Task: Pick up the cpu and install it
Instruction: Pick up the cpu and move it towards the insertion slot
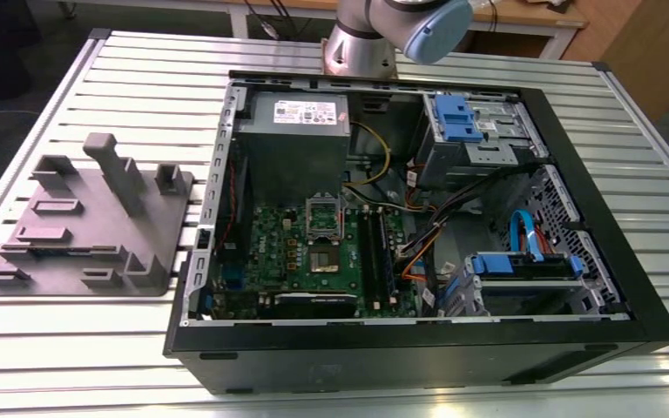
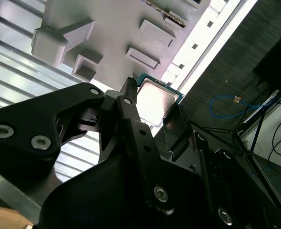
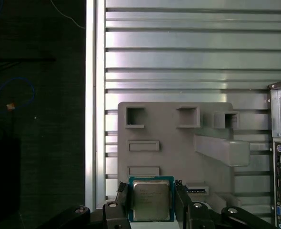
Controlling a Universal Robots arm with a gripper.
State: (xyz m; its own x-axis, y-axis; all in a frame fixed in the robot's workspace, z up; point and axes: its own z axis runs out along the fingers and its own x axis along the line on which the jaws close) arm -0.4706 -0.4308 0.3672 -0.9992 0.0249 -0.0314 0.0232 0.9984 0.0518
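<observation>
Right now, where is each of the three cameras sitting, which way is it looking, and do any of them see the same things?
Exterior view: off the arm, above the table, looking down into the open computer case; part of the arm shows.
First wrist view: on the arm, looking down past the fingers holding the cpu onto the grey fixture.
Second wrist view: on the arm, looking slantwise along the fingers at the cpu.
Shared: both wrist views show cpu and fixture; the exterior view shows the fixture too.
</observation>
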